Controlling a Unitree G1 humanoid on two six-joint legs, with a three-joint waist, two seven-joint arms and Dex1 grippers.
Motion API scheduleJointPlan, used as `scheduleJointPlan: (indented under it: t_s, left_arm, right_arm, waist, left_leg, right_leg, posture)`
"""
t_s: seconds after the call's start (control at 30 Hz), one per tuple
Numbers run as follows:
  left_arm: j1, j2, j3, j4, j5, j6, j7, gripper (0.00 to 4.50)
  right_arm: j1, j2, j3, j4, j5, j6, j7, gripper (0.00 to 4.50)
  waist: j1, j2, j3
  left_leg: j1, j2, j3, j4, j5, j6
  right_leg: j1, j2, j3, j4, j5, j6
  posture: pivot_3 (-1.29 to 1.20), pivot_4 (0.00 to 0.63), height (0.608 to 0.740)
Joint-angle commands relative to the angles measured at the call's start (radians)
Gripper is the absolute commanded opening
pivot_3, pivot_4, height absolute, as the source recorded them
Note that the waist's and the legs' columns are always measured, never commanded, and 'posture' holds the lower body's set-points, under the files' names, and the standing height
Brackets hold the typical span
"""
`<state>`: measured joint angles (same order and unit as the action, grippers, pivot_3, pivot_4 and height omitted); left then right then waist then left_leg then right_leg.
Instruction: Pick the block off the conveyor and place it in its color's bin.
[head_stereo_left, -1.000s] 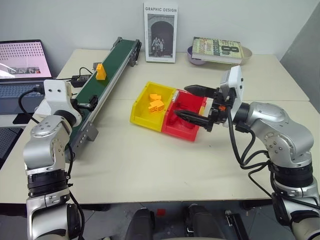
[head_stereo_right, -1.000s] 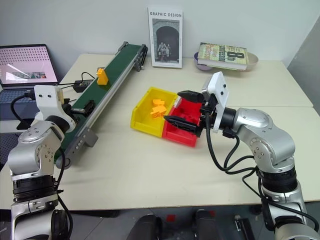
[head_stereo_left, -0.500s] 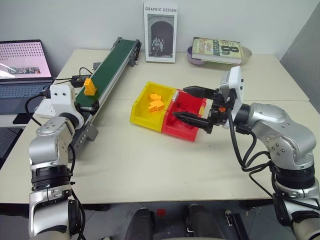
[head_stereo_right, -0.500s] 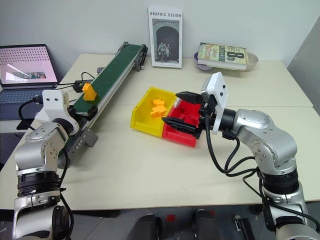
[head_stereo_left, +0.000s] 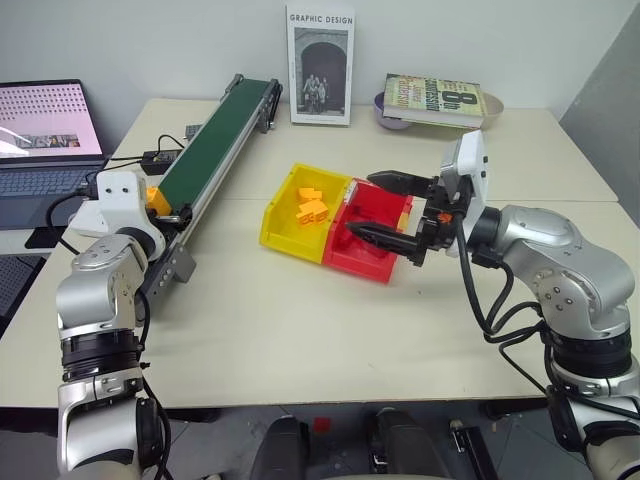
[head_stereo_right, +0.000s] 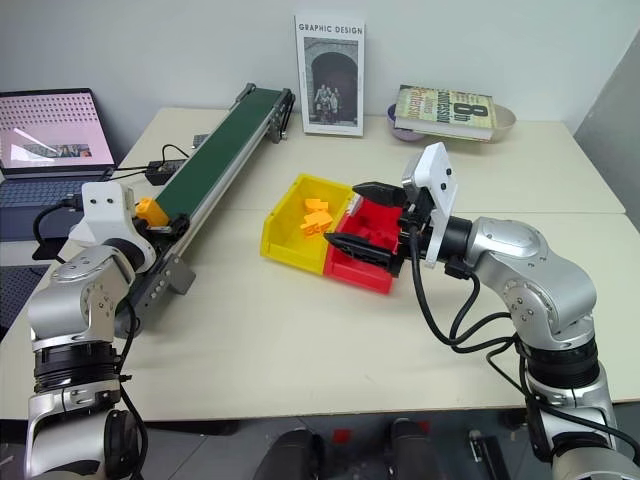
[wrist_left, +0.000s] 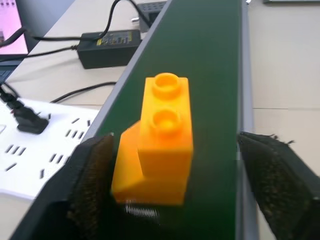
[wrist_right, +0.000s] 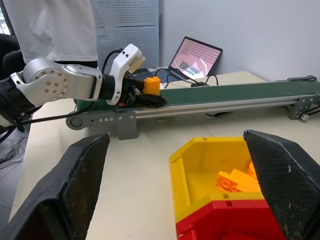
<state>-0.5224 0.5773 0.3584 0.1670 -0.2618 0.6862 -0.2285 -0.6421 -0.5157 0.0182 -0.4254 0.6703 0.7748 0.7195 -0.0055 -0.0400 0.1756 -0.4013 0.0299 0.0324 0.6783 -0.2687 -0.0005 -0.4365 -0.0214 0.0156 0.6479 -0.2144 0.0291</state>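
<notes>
Grasp step: left pincer (wrist_left: 170, 190), spread, brackets the block (wrist_left: 157, 142) on the conveyor (head_stereo_left: 215, 145); next, pinch and lift toward the yellow bin (head_stereo_left: 283, 222).

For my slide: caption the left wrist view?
Orange block on the green conveyor, between the left pincer's open fingers.

Orange-yellow block (wrist_left: 159, 142) on dark green conveyor (head_stereo_left: 215, 140); bright yellow bin (head_stereo_left: 300, 212) beside red bin (head_stereo_left: 372, 235).
</notes>
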Motion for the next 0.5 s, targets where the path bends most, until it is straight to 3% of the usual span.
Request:
scheduleJointPlan:
  t_s: [0.03, 0.3, 0.5]
  left_arm:
    - [0.034, 0.016, 0.039, -0.089, -0.018, 0.067, 0.017, 3.01]
    - [0.069, 0.011, 0.091, -0.231, -0.048, 0.195, 0.059, 1.52]
    - [-0.060, 0.005, -0.005, -0.243, -0.065, 0.183, 0.006, 1.51]
  right_arm:
    - [-0.029, -0.013, -0.036, -0.012, 0.019, -0.008, 0.003, 4.50]
    - [-0.035, -0.011, -0.035, -0.002, 0.023, -0.012, -0.009, 4.50]
    - [0.002, -0.042, -0.050, -0.037, -0.027, -0.006, -0.081, 4.50]
  waist:
    - [0.000, 0.000, 0.000]
    - [-0.001, 0.000, 0.000]
    - [0.009, 0.000, 0.000]
  left_leg:
    - [0.000, 0.000, 0.000, 0.000, 0.000, 0.000]
    - [0.001, 0.001, 0.000, 0.000, 0.000, 0.000]
    - [0.000, 0.000, 0.000, 0.000, 0.000, 0.000]
  right_leg:
    - [0.000, 0.000, 0.000, 0.000, 0.000, 0.000]
    - [0.000, -0.001, 0.000, 0.001, 0.000, 0.000]
    - [0.000, 0.000, 0.000, 0.000, 0.000, 0.000]
  posture:
    - [0.00, 0.150, 0.740]
    - [0.00, 0.150, 0.740]
    - [0.00, 0.150, 0.740]
